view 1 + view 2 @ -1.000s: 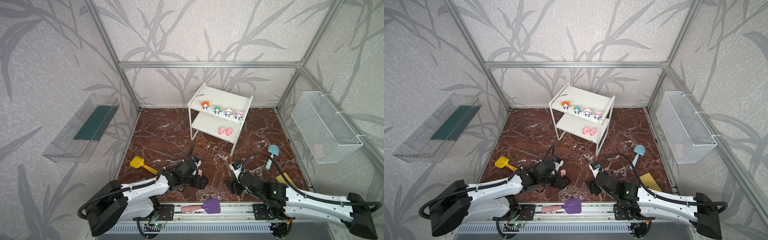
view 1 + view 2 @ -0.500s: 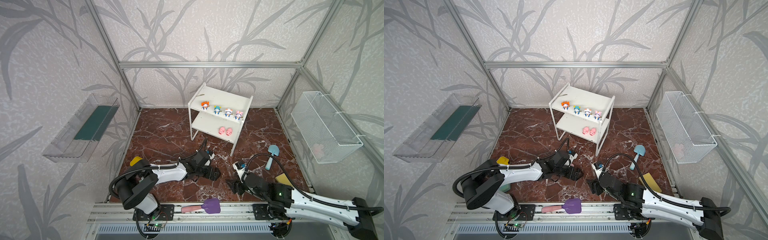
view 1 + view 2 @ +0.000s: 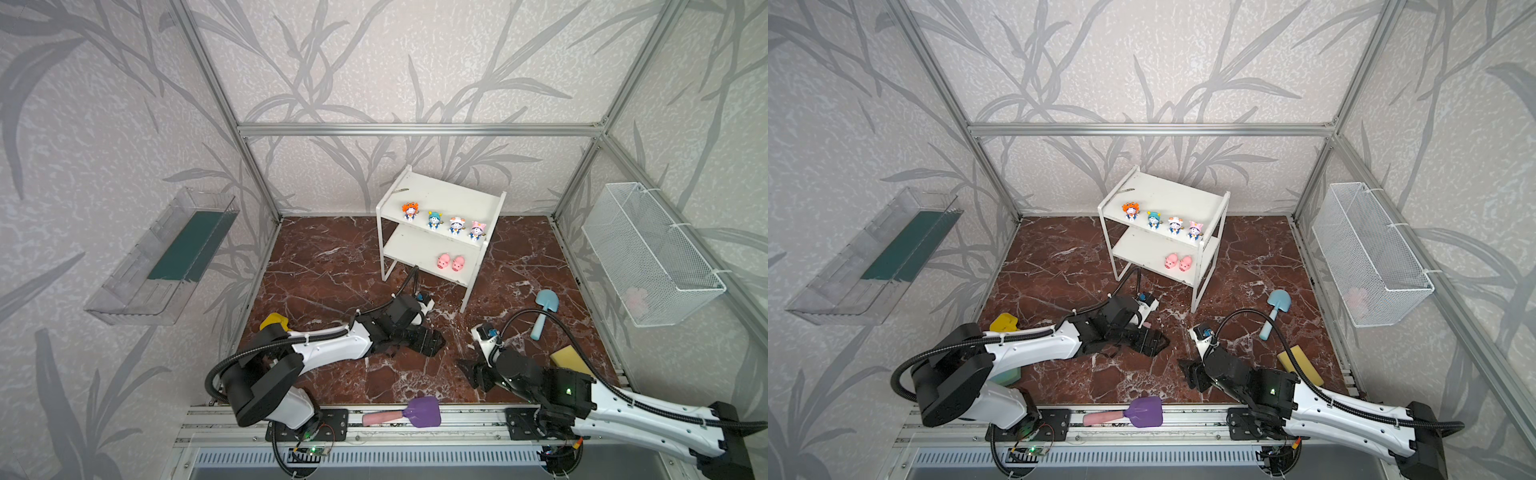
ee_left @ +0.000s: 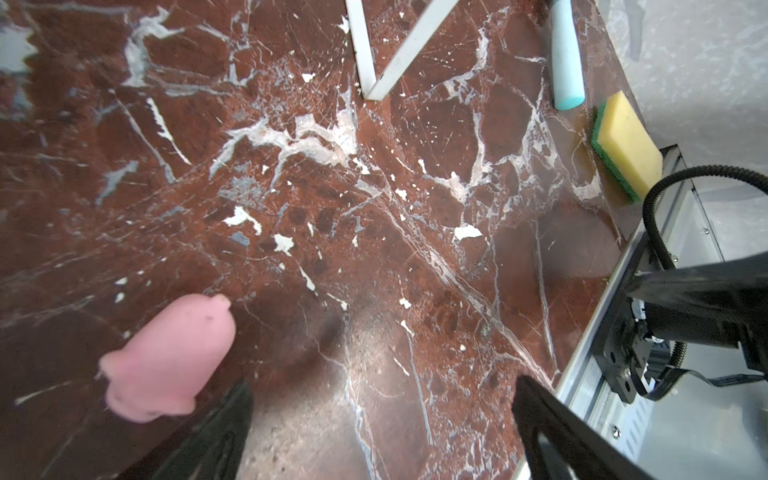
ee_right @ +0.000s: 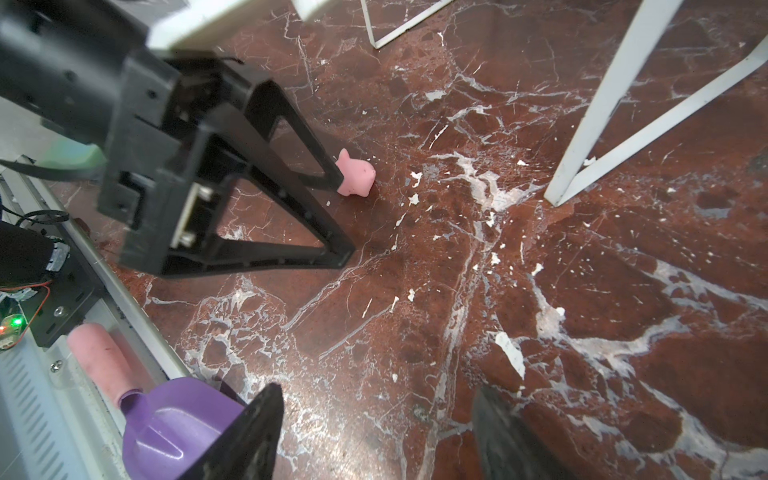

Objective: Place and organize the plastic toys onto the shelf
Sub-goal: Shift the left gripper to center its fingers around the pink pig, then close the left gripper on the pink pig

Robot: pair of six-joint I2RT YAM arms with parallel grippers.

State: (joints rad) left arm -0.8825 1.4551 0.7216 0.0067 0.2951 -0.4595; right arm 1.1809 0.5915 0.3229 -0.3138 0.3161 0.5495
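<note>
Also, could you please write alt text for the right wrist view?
The left gripper, black and open, sits low over the red marble floor, with a small pink pig lying right by one fingertip, outside the jaws. White shelf legs stand beyond, a purple shovel lies on the front rail, and the right gripper is open and empty in the foreground.

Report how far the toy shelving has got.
Done: four hatted figurines line the top board of the shelf, and two pigs sit on its lower board. In hand: nothing held; the open left gripper is low beside a pink pig on the floor. Left: shelving that pig; no other loose toy shows clearly.
</note>
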